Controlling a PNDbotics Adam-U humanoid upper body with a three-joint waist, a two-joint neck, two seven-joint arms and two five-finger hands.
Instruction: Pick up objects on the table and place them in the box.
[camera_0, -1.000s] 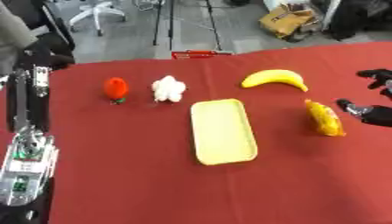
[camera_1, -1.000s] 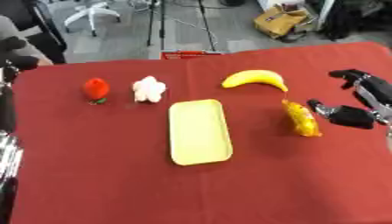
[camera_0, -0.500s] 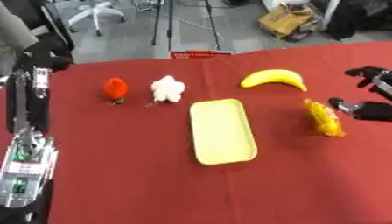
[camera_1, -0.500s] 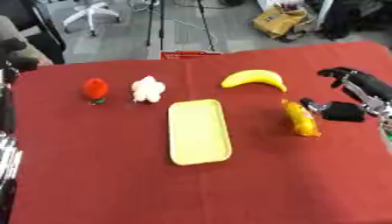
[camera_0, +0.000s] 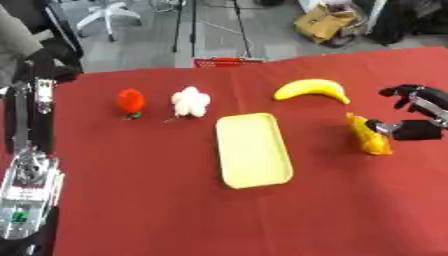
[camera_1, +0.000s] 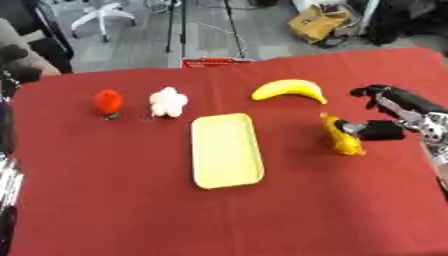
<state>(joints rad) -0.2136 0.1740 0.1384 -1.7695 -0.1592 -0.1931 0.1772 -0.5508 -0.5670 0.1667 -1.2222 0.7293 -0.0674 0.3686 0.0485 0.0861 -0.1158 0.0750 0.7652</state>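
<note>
My right hand (camera_1: 395, 116) has edged in from the side — thumb now hovering over the small yellow-orange object (camera_1: 341, 140), fingers spread apart above it, nothing gripped yet. The yellow tray (camera_1: 226, 149) sits empty, well left of it.

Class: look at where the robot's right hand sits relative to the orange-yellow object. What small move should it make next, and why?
Probably lower the right hand around the orange-yellow object: the thumb already hovers over its right side while the fingers arch open above it, and nothing has reached the pale yellow tray yet.
</note>
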